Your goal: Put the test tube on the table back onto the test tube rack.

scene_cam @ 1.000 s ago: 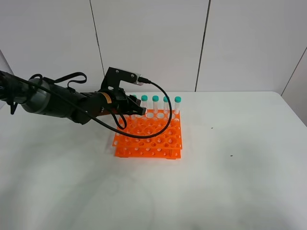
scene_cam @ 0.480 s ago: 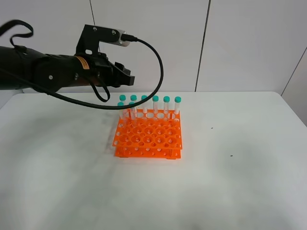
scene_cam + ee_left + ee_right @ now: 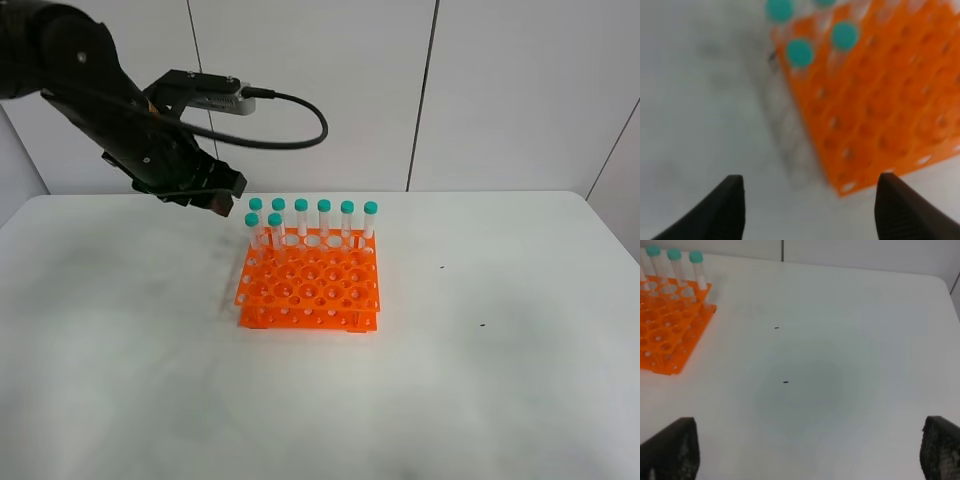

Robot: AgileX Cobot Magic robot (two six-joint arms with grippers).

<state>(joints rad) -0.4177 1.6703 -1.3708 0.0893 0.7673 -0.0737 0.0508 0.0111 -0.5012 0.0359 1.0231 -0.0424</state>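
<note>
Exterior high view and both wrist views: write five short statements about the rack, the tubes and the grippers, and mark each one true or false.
1. The test tube rack stands on the table. True.
2. The left gripper holds a test tube. False: in the left wrist view its fingers are spread with nothing between them.
3. Six teal-capped tubes stand along the rack's far row. True.
4. The rack is blue. False: it is orange.
5. The right gripper is shut on a tube. False: its fingers stand wide apart over bare table.
</note>
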